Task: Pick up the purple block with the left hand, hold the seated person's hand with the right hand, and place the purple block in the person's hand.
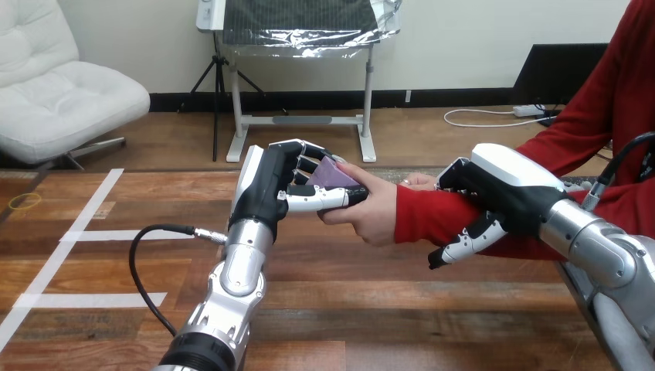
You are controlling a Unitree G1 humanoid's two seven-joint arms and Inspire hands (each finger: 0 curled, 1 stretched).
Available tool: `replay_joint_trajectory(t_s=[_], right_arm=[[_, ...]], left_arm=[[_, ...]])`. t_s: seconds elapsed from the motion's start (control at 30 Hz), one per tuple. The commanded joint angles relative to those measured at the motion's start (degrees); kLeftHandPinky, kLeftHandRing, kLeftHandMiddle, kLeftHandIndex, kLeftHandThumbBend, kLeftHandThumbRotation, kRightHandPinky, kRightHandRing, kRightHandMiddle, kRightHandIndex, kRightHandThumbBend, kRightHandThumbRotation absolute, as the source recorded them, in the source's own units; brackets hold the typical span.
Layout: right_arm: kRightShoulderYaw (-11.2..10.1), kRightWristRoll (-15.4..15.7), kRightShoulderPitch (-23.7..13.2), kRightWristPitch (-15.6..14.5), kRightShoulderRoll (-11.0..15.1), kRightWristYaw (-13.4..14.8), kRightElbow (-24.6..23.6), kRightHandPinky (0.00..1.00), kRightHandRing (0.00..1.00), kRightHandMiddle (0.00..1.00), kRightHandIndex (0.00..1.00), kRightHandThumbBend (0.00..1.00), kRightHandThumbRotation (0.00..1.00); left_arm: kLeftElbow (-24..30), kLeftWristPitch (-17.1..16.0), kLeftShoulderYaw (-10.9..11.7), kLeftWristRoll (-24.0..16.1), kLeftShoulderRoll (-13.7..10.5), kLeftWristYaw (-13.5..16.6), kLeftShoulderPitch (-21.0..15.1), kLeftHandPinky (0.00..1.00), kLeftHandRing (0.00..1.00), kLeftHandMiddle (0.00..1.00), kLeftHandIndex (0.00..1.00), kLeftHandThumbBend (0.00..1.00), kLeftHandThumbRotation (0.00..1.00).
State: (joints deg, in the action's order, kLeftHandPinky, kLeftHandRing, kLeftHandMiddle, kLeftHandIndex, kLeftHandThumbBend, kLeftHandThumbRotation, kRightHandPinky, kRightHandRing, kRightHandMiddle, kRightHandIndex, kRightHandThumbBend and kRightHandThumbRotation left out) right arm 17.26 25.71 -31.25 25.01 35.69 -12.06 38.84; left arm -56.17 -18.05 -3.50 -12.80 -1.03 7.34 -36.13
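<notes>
The purple block (334,173) sits in my left hand (279,185), above the middle of the table, with the fingers curled over it and the thumb lying across beneath it. The person's hand (372,212) reaches in from the right and touches the block's right side, its thumb against the block's top edge. My right hand (506,197) is round the person's red-sleeved wrist (421,216) just behind the cuff. Its fingers curl over the top and far side, and its thumb (463,245) sticks out past the near side.
White tape lines (77,234) mark the wooden table (371,309) at the left. A black cable (143,263) loops beside my left forearm. A small yellow ring (23,202) lies at the far left edge.
</notes>
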Motion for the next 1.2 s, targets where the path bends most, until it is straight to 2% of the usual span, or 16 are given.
replay_joint_trajectory(t_s=[0.0, 0.27, 0.43, 0.47, 0.53, 0.63, 0.73, 0.93, 1.03, 1.07, 1.17], right_arm=[[-0.61, -1.82, -1.99, 2.56, -3.45, -0.18, -4.04, 0.23, 0.25, 0.3, 0.31, 0.91, 0.16], [-0.78, -1.78, -1.56, 2.1, -2.77, -0.5, -4.45, 0.23, 0.25, 0.3, 0.31, 0.91, 0.16], [-0.85, -1.85, -1.52, 2.67, -2.43, -0.68, -4.0, 0.23, 0.26, 0.3, 0.32, 0.91, 0.17], [-0.87, -1.9, -1.55, 2.79, -2.39, -0.76, -3.84, 0.23, 0.26, 0.31, 0.32, 0.9, 0.17], [-0.91, -2.01, -1.59, 2.96, -2.27, -1.06, -3.53, 0.23, 0.26, 0.31, 0.33, 0.9, 0.17], [-0.99, -2.26, -1.62, 2.9, -2.08, -1.87, -3.34, 0.24, 0.27, 0.31, 0.33, 0.91, 0.18], [-1.08, -2.49, -1.6, 2.71, -1.97, -2.58, -3.36, 0.25, 0.28, 0.33, 0.35, 0.91, 0.2], [-1.42, -3.39, -1.56, 1.88, -1.76, -4.96, -3.36, 0.27, 0.31, 0.35, 0.38, 0.94, 0.23], [-1.58, -3.88, -1.59, 1.14, -1.51, -7.1, -3.47, 0.29, 0.33, 0.37, 0.4, 0.95, 0.25], [-1.61, -3.94, -1.61, 0.94, -1.41, -7.73, -3.49, 0.31, 0.35, 0.4, 0.43, 0.96, 0.29], [-1.53, -3.57, -1.73, 0.33, -1.03, -9.24, -3.68, 0.34, 0.38, 0.43, 0.46, 0.97, 0.34]], left_arm=[[0.49, -2.18, -2.24, -0.15, 3.67, -1.29, -5.07, 0.28, 0.35, 0.4, 0.44, 0.74, 0.0], [1.43, -2.89, -1.43, 1.79, 3.37, -3.53, -4.08, 0.29, 0.35, 0.41, 0.44, 0.72, 0.0], [2.66, -1.95, -1.47, 2.55, 2.89, -4.73, -3.44, 0.33, 0.4, 0.44, 0.47, 0.72, 0.0], [2.86, -1.74, -1.48, 2.71, 2.8, -5.07, -3.36, 0.36, 0.44, 0.48, 0.51, 0.72, 0.05], [3.12, -1.53, -1.37, 3.26, 2.65, -6.1, -3.19, 0.38, 0.47, 0.51, 0.53, 0.72, 0.09], [3.42, -1.49, -1.16, 4.24, 2.37, -7.81, -2.95, 0.43, 0.53, 0.57, 0.6, 0.75, 0.23], [3.74, -1.41, -1.15, 4.82, 2.11, -8.89, -2.76, 0.52, 0.62, 0.66, 0.7, 0.8, 0.42], [5.2, -1.45, -0.97, 5.66, 1.21, -11.2, -1.88, 0.65, 0.74, 0.76, 0.82, 0.85, 0.63], [7.1, -1.16, -0.84, 5.91, 0.56, -12.04, -0.86, 0.7, 0.79, 0.81, 0.85, 0.87, 0.72], [7.78, -1.07, -0.76, 6.02, 0.38, -12.29, -0.5, 0.72, 0.81, 0.83, 0.87, 0.88, 0.79], [9.87, -0.9, -0.63, 6.05, -0.17, -12.73, 0.63, 0.75, 0.83, 0.85, 0.88, 0.88, 0.86]])
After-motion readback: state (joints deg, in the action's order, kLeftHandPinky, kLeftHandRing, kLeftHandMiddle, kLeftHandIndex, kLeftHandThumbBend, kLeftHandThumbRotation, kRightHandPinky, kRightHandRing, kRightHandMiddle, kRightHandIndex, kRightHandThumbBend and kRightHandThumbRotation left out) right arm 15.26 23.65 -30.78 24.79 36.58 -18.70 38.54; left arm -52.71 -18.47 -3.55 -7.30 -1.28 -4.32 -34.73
